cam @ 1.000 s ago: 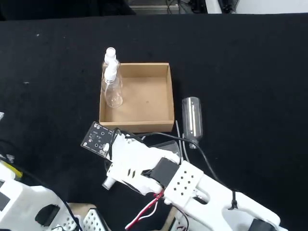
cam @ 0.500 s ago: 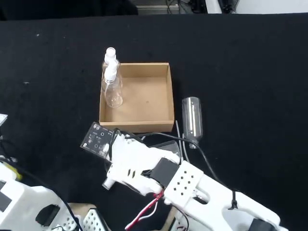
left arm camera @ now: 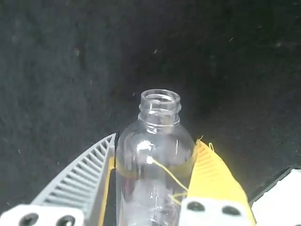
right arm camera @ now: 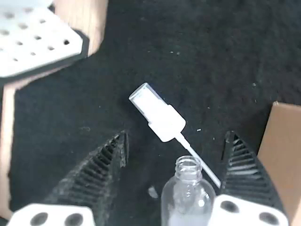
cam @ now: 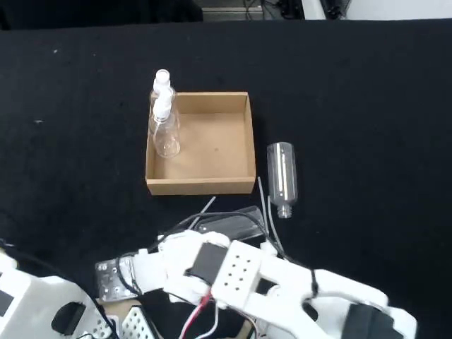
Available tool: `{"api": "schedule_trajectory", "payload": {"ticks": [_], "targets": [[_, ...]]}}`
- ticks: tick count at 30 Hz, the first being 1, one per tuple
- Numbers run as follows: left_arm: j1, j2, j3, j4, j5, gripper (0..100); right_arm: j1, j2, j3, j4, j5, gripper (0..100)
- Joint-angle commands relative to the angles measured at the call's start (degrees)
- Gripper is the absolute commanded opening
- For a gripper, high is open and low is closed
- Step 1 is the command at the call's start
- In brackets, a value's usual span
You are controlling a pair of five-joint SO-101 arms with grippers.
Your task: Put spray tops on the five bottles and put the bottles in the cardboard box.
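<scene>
Left gripper (left arm camera: 156,140) clamped on capless bottle (left arm camera: 159,160), right gripper (right arm camera: 177,135) spread wide over spray top (right arm camera: 157,115), holding nothing, right arm (cam: 247,275) at box's (cam: 201,186) 6 o'clock, lying bottle (cam: 281,176) at its 3 o'clock.

No writing, label, number or sign can be read anywhere. The clear bottle (left arm camera: 155,155) between the left fingers (left arm camera: 214,174) is plain, and so are the walls of the cardboard box (cam: 201,186). The small circuit board (cam: 107,274) on an arm carries marks too fine to make out.
</scene>
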Motion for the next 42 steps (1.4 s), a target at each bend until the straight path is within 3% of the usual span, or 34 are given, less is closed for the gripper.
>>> {"api": "schedule_trajectory", "payload": {"ticks": [1,15,21,36,38,42], "targets": [[-3.7,-2.4,-3.4,-0.4,0.5,3,-0.2,2.2,-4.6,0.9,4.7,29.7],[-10.4,-2.5,-3.4,-0.4,0.0,3,1.4,17.6,-11.6,0.4,11.7,29.7],[-10.4,-2.8,-3.5,-0.4,0.0,3,4.7,19.1,-11.2,-2.0,11.7,29.7],[-10.2,-2.9,-3.5,-0.4,0.0,3,4.7,28.2,-14.3,-5.6,11.4,29.1],[-10.2,-2.9,-3.5,-0.4,0.0,3,4.7,28.1,-14.1,-5.4,11.3,24.5],[-10.2,-2.9,-3.5,-0.5,0.0,3,4.7,27.6,-14.3,-5.7,11.3,5.9]]}}
